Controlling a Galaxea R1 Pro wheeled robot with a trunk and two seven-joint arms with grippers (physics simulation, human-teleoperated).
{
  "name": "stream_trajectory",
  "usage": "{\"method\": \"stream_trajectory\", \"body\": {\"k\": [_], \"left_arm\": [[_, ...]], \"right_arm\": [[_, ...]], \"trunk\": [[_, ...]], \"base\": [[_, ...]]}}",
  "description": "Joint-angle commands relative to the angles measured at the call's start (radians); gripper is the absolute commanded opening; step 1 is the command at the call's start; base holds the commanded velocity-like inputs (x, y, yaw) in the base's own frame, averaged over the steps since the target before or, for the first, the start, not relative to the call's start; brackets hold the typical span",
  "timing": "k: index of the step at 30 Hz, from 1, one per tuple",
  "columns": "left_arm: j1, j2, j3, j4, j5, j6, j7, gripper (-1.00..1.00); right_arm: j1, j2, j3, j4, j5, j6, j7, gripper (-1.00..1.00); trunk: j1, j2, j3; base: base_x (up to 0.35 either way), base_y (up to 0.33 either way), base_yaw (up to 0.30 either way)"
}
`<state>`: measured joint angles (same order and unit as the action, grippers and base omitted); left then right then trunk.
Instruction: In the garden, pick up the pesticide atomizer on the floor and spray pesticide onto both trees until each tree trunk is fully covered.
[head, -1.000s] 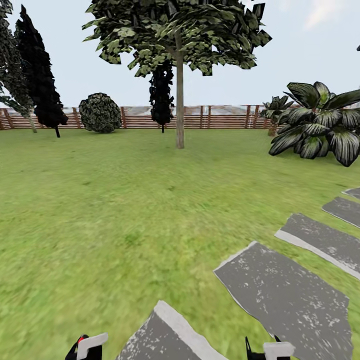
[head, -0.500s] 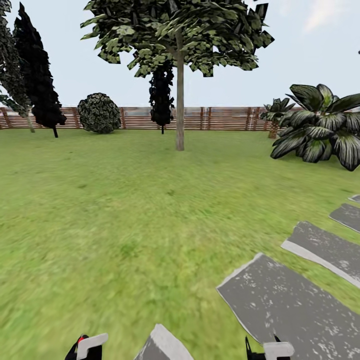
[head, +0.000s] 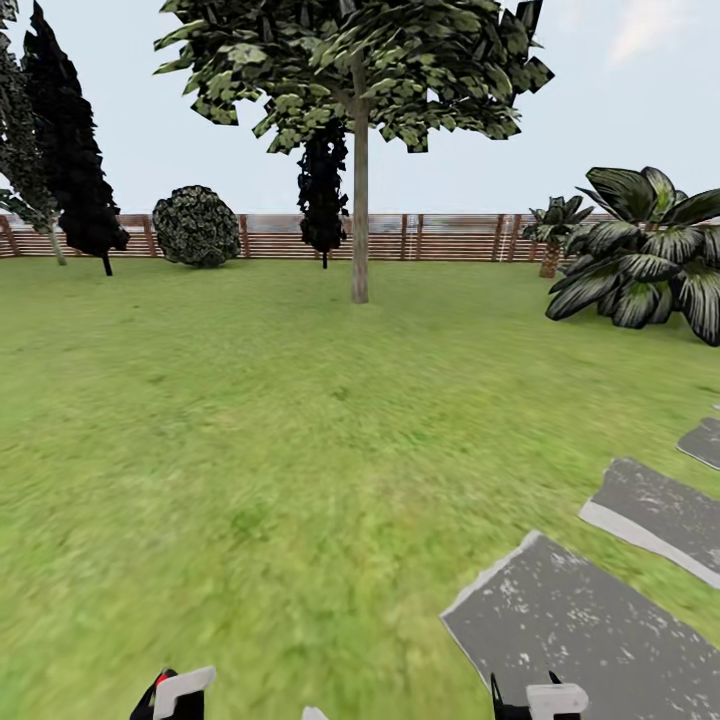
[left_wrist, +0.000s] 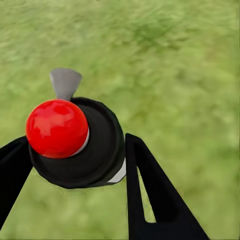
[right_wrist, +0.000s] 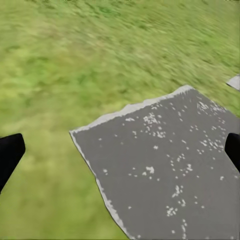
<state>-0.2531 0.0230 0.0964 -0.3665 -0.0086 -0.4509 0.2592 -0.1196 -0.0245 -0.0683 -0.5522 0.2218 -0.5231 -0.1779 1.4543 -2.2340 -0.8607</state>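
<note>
Gripping the atomizer (left_wrist: 75, 142), left claw (left_wrist: 75, 165) over grass (left_wrist: 175, 75).

Layout from where you're parked, head view

You've got the tree (head: 358, 150) at top centre, its trunk (head: 359, 230) standing on the lawn (head: 250, 430) in front of the fence (head: 440, 236) that runs across the upper part of the frame. Round shrub (head: 197, 226) sits upper left against that fence, with a narrow dark tree (head: 75, 150) further left at the edge. Broad-leaf plant (head: 640, 255) is at the right edge, a small palm (head: 553, 225) just behind it. Stepping slabs (head: 590, 620) run up the lower right, lying in the grass.
</note>
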Motion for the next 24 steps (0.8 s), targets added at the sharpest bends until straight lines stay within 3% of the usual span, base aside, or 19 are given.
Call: {"method": "stream_trajectory", "body": {"k": [1,24], "left_arm": [[0.000,0.000,0.000,0.000,0.000,0.000,0.000,-1.00],[0.000,0.002,0.000,0.000,0.001,0.000,0.000,-1.00]], "right_arm": [[0.000,0.000,0.000,0.000,0.000,0.000,0.000,1.00],[0.000,0.000,-0.001,0.001,0.001,0.000,0.000,1.00]], "trunk": [[0.000,0.000,0.000],[0.000,0.000,0.000]], "base": [[0.340,0.000,0.000],[0.340,0.000,0.000]]}}
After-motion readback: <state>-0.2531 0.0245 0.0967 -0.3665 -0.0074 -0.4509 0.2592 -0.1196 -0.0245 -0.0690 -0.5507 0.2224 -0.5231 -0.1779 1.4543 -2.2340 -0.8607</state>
